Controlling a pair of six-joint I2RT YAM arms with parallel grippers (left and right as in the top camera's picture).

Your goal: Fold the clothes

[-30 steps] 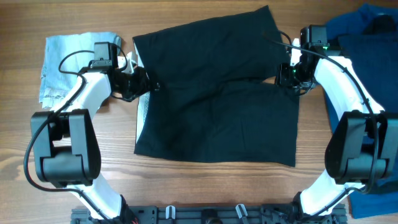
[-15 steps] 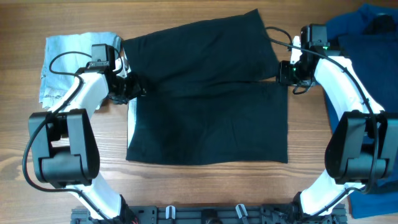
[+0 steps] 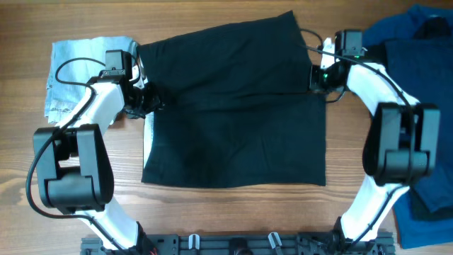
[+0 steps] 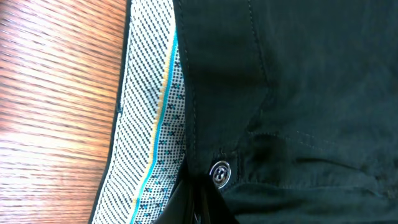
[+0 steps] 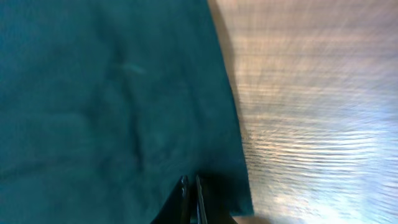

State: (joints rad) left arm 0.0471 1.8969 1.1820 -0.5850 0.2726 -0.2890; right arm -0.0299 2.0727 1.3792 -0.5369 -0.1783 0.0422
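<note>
From overhead, the black shorts (image 3: 233, 120) lie spread flat in the middle of the wooden worktop (image 3: 212, 212), waist to the left and the two wide legs running to the right, one above the other; the upper leg slants up toward the far edge. The left pincer (image 3: 150, 99) sits on the left edge of the shorts at the waistband, closed on the fabric; a pale strip of lining shows along that edge just below it. The right pincer (image 3: 316, 78) sits at the right edge, where the two leg hems meet, closed on the cloth there. A folded pale-blue denim piece (image 3: 78, 67) lies at the left end of the worktop, just beside the left arm and apart from the shorts; a heap of blue clothes (image 3: 417, 49) lies at the right end, past the right arm.

From the left wrist, the waistband of the black shorts (image 4: 298, 93) is turned back, showing a white dotted lining (image 4: 152, 124) with a thin teal stripe; a metal button (image 4: 219, 172) sits just above the left pincer (image 4: 198, 202), whose tips are pressed together on the waistband; bare worktop (image 4: 56, 93) lies to the left.

From the right wrist, the view is blurred; the black shorts (image 5: 106, 106) fill the left side, their edge running down to the right pincer (image 5: 191, 199), whose thin tips meet, pinched on the fabric near that edge; the worktop (image 5: 311, 93) fills the right side.
</note>
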